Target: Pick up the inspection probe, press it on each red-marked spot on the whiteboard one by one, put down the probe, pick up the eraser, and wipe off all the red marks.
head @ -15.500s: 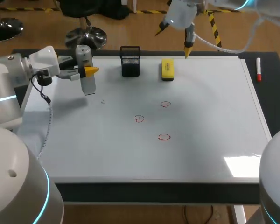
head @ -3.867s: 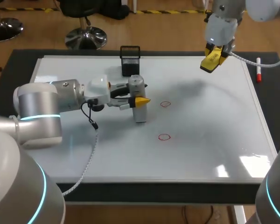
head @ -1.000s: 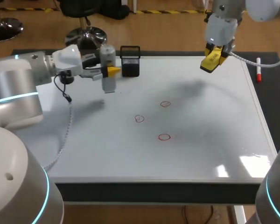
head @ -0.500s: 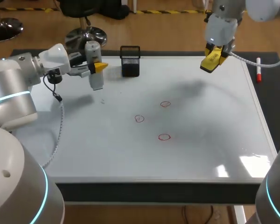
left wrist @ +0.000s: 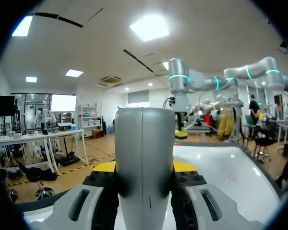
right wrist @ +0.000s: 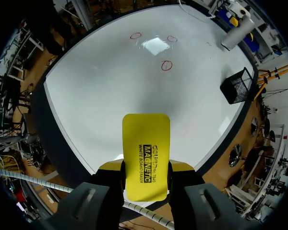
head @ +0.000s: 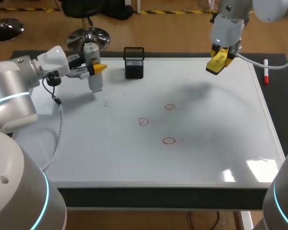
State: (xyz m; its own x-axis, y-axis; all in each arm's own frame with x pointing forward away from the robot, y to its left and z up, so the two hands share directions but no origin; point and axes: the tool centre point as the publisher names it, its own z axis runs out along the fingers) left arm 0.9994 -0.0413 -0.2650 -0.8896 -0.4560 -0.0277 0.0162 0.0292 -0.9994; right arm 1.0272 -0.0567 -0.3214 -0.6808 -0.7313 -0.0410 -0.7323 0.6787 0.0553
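Clamped in the left gripper (head: 93,70), the grey cylindrical probe (head: 95,84) should land upright, clear of the red marks (head: 169,140) (right gripper (head: 218,60) grips the yellow block eraser (right wrist: 146,143)).

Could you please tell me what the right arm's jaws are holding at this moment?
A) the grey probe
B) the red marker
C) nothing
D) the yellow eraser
D: the eraser is clamped from both sides in the jaws of the right arm, while the probe sits in those of the left arm.
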